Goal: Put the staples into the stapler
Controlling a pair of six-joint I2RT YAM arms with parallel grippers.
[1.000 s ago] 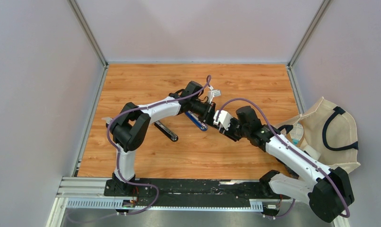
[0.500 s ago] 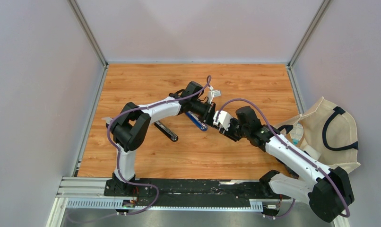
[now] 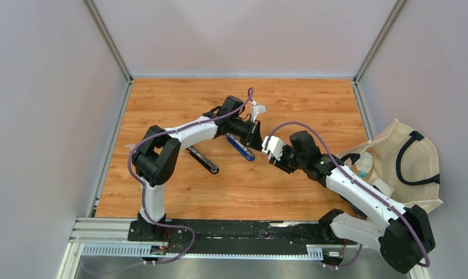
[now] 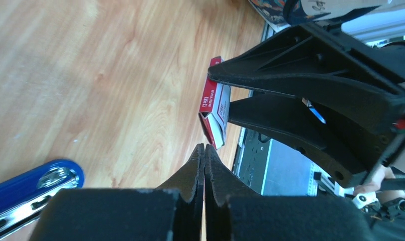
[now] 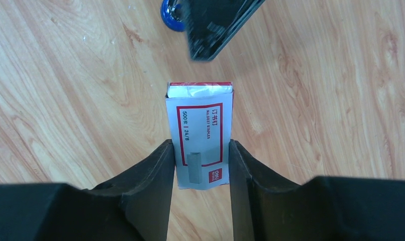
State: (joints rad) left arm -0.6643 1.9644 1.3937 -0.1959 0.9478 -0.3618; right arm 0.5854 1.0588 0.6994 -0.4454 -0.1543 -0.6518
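**Over the wooden table (image 3: 162,104): staple strip to be drawn out**

From above, the staple box (image 3: 271,145) is seen pinched by the right gripper (image 3: 275,150), near the blue stapler (image 3: 241,147). At the left wrist, the left gripper (image 4: 204,148) is shown pressed together, empty, facing the box's open end. At the right wrist, no strip is seen outside; reaching in is judged next.

Staple box (image 5: 199,135): we see a small white carton with a red-bordered label; the far end is open and shows white inside.
Box pose: held above the wood, pinched by its long sides in the right gripper (image 5: 200,145).
Staples: we cannot make out any strips inside.
Stapler (image 3: 241,147): blue body with a chrome magazine, lying flat on the table (image 3: 313,104), near the box's open end.
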